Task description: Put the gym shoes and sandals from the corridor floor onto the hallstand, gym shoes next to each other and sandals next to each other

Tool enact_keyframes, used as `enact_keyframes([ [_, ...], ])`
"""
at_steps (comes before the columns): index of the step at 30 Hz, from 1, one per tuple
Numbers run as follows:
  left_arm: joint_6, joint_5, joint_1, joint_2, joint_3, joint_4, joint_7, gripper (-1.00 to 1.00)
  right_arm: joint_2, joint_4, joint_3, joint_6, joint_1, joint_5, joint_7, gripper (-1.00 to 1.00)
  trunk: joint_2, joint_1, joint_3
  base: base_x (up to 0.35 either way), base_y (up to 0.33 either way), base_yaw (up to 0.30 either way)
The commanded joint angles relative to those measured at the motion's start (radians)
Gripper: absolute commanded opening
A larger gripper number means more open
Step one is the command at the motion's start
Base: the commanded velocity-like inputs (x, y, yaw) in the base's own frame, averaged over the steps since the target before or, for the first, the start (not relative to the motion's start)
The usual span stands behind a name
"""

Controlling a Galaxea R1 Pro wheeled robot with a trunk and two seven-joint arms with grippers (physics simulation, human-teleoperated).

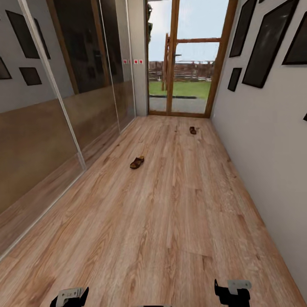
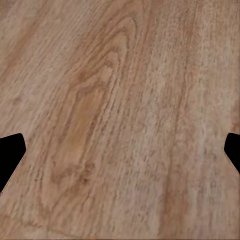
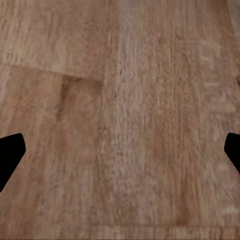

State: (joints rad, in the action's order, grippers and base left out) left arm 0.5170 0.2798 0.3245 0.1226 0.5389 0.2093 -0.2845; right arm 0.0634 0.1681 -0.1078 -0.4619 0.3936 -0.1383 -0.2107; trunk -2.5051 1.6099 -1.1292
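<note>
Two dark-brown sandals lie apart on the corridor floor (image 1: pixel 170 213) in the head view: one sandal (image 1: pixel 137 162) in the middle distance left of centre, the other sandal (image 1: pixel 193 130) farther off near the glass door. The gym shoes and the hallstand are out of view. My left gripper (image 1: pixel 70 297) and right gripper (image 1: pixel 233 292) hang low at the near edge of the head view, far from both sandals. In each wrist view the fingers (image 2: pixel 10 155) (image 3: pixel 10 155) stand wide apart over bare wood planks, with nothing between them.
Mirrored sliding panels (image 1: pixel 51 128) line the left side. A grey wall with dark picture frames (image 1: pixel 266 47) runs along the right. A wood-framed glass door (image 1: pixel 187 59) closes the far end.
</note>
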Motion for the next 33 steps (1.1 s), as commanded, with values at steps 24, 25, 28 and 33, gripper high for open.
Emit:
enact_keyframes([
  [24, 0.003, 0.007, 0.001, 0.000, 0.009, -0.001, -0.005, 1.00, -0.001, -0.001, -0.009, -0.003, 0.001, -0.011, -0.003, 1.00, 0.000, 0.000, -0.001, 0.340, 0.000, 0.000],
  [25, 0.003, 0.007, 0.001, 0.000, 0.009, -0.001, -0.005, 1.00, -0.001, -0.001, -0.009, -0.003, 0.001, -0.011, -0.003, 1.00, 0.000, 0.000, -0.001, 0.340, 0.000, 0.000],
  [28, 0.003, 0.007, 0.001, 0.000, 0.009, -0.001, -0.005, 1.00, -0.001, -0.001, -0.009, -0.003, 0.001, -0.011, -0.003, 1.00, 0.000, 0.000, -0.001, 0.340, 0.000, 0.000],
  [33, 0.003, 0.007, 0.001, 0.000, 0.009, -0.001, -0.005, 1.00, -0.001, -0.001, -0.009, -0.003, 0.001, -0.011, -0.003, 1.00, 0.000, 0.000, -0.001, 0.340, 0.000, -0.039],
])
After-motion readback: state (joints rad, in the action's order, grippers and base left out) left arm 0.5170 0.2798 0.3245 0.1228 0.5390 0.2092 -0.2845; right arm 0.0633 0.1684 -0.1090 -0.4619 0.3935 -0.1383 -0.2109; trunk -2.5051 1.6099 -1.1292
